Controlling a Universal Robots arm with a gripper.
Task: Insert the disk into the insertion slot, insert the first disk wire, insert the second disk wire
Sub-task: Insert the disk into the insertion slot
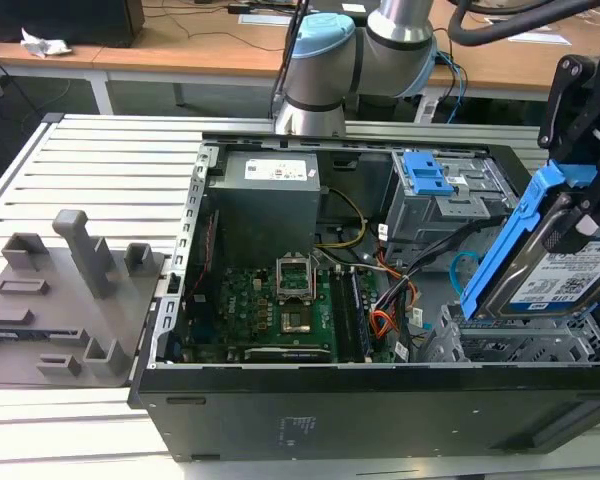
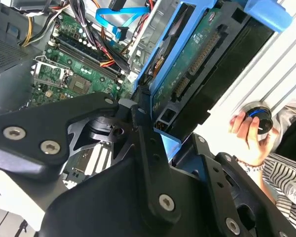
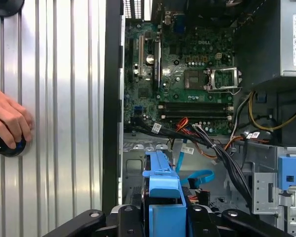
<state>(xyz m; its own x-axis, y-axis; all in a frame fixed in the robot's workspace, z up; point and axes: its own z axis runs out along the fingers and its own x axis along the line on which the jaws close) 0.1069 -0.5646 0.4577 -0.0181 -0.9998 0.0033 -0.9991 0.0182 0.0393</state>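
Note:
My gripper is shut on the disk, a silver drive with a white label in a bright blue carrier. The disk hangs tilted, its low end just above the insertion slot, the low grey perforated cage at the case's corner on the exterior view's right. In the second wrist view the disk's green underside sits between the black fingers. The second disk wire, a light-blue looped cable, lies loose in the case beside the cage. I cannot tell which cable is the first disk wire.
The open black computer case lies on a ribbed metal table. Inside are the motherboard, red-orange wires and a taller grey bay with a blue latch. A person's hand rests on a round knob on the table.

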